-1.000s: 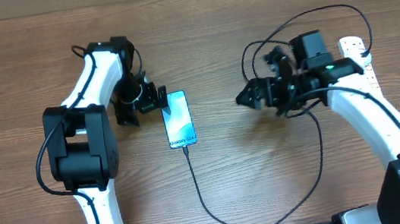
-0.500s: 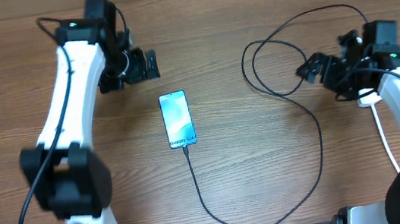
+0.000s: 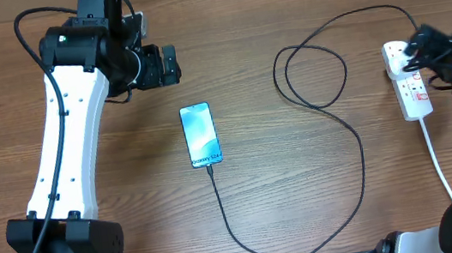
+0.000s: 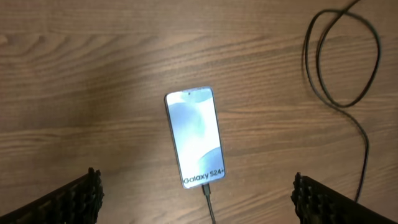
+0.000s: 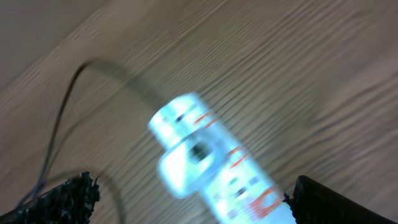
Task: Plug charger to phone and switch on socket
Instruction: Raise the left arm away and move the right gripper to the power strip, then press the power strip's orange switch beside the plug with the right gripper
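From overhead, the phone lies flat on the wooden table, screen lit. The charger has its tip in the phone's lower end. Its black cable runs down from the phone, sweeps round to the phone's right, coils in a loop and goes on to the socket, far to the phone's right. The socket's thick white cord trails downward from it. The left gripper hangs above and to the left of the phone, apart from it and holding nothing. The right gripper sits over the socket's top end, hiding where the cable ends. In the left wrist view, the phone shows "Galaxy S24+", with the charger tip at its lower edge. The two fingers stand far apart, one on either side of the phone, touching nothing. The right wrist view is blurred. The socket with its red marks lies between widely spread fingers, and I cannot tell whether they touch it. The charger cable passes at the upper left.
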You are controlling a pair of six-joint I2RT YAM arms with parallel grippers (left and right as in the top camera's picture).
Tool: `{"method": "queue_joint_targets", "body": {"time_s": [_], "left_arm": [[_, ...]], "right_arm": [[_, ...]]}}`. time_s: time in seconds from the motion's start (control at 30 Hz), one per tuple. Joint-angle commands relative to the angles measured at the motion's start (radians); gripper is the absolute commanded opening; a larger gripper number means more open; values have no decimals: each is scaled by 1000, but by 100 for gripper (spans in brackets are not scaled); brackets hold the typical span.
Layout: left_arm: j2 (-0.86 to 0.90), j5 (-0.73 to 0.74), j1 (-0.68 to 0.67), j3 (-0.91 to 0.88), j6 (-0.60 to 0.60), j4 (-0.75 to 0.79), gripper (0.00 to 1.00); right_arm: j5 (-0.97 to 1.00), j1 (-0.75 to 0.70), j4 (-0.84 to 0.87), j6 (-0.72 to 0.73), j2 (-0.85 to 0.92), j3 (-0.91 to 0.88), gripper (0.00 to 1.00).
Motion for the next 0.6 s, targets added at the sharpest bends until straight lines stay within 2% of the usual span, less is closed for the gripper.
{"method": "queue_joint_targets", "body": {"time_s": [0.0, 0.03, 0.07, 0.1, 0.57], "left_arm": [[0, -8, -1, 10, 26, -13, 100], [0, -4, -1, 10, 26, -18, 100], [0, 5, -1, 10, 26, -21, 100], [0, 22, -1, 10, 26, -21, 100], [0, 44, -1, 10, 26, -21, 100]], "right_arm": [[45, -47, 45, 19, 18, 22, 100], [24, -56, 59, 19, 37, 22, 90], [2, -63, 69, 19, 58, 22, 38], [-39, -72, 85, 20, 100, 22, 4], [-77, -73, 137, 53, 270, 22, 4]]}}
